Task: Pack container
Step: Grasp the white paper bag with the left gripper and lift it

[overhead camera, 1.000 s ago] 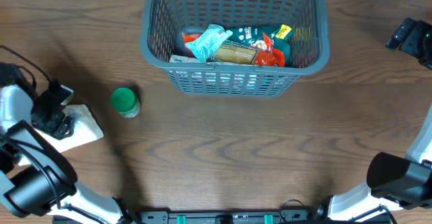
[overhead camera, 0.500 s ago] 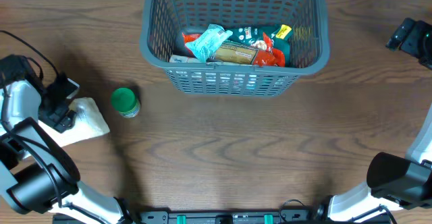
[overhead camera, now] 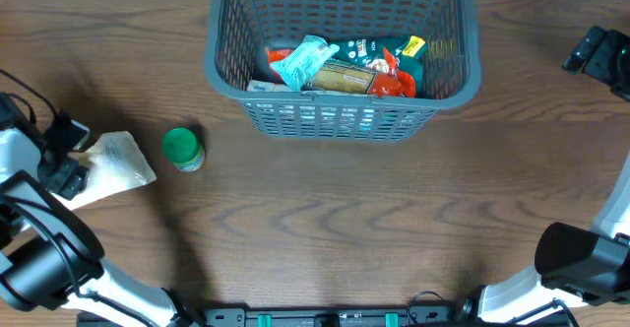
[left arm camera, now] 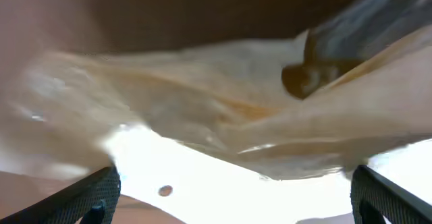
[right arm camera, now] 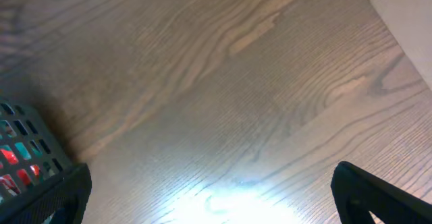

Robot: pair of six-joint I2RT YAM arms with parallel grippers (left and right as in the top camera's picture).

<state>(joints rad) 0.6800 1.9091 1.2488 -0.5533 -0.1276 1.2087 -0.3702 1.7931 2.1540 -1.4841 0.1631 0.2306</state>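
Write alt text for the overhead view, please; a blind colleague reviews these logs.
A dark grey lattice container holding snack packets sits at the top middle of a wooden table. Left of it are a green-lidded jar and a pale bag, with the left gripper open at the bag's edge. The right gripper is open near the right edge.

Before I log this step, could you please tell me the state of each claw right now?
Left claw: open, plastic bag just ahead, not gripped.
Right claw: open, holding nothing.
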